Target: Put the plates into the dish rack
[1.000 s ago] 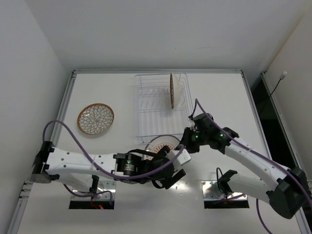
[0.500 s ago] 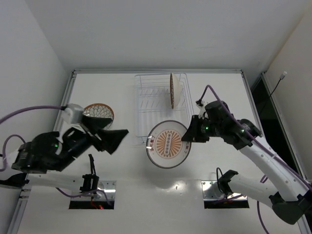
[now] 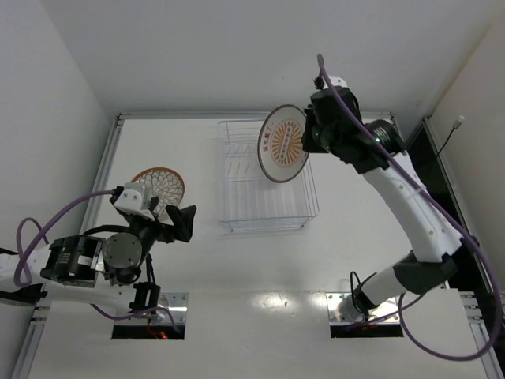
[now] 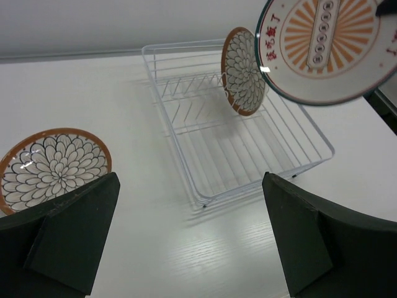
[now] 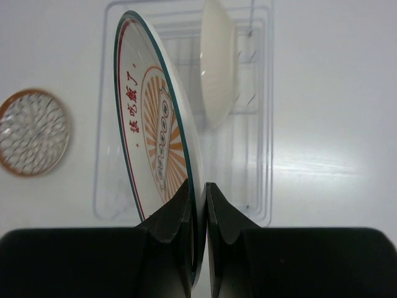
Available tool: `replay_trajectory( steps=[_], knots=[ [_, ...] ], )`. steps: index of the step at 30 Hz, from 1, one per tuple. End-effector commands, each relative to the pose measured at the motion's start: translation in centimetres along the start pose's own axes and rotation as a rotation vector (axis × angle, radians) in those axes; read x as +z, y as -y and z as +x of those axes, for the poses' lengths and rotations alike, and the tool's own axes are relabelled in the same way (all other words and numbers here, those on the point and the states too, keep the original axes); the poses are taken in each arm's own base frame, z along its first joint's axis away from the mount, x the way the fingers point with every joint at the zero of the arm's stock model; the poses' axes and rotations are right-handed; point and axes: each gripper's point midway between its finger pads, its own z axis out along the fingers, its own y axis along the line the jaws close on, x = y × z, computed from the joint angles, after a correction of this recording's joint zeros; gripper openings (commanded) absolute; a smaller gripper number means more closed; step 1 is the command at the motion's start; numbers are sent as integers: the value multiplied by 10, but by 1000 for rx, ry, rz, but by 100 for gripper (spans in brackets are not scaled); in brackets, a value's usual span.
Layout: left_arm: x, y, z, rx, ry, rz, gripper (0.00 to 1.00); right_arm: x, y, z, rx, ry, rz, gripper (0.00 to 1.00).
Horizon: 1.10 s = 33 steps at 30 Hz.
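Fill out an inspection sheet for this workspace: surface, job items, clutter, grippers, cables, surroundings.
Surface: white table, no spills seen.
Job's things: dish rack holds one petal plate upright. The second petal plate lies flat on the table left of the rack. The sunburst plate is held on edge above the rack.
Clutter: nothing seen.
Grippers: right gripper is shut on the sunburst plate's rim. Left gripper is open and empty.
Cables: left arm's purple cable loops free. Right arm's purple cable arcs above the wrist.
Surroundings: white walls.
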Motion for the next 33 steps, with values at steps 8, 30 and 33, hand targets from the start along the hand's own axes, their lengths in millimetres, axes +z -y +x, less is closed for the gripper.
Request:
replay_trajectory(
  steps=[8,30,33],
  knots=[
    [-8,-42,8,-76,4,-67,100,78,31,-45,-131,131,375,0],
    [-3,-58,29,-89,71,-138,100,186,-16,-26,-327,154,472,0],
    [-5,-65,28,-122,78,-134,100,193,-18,-19,-325,143,465,0]
  ],
)
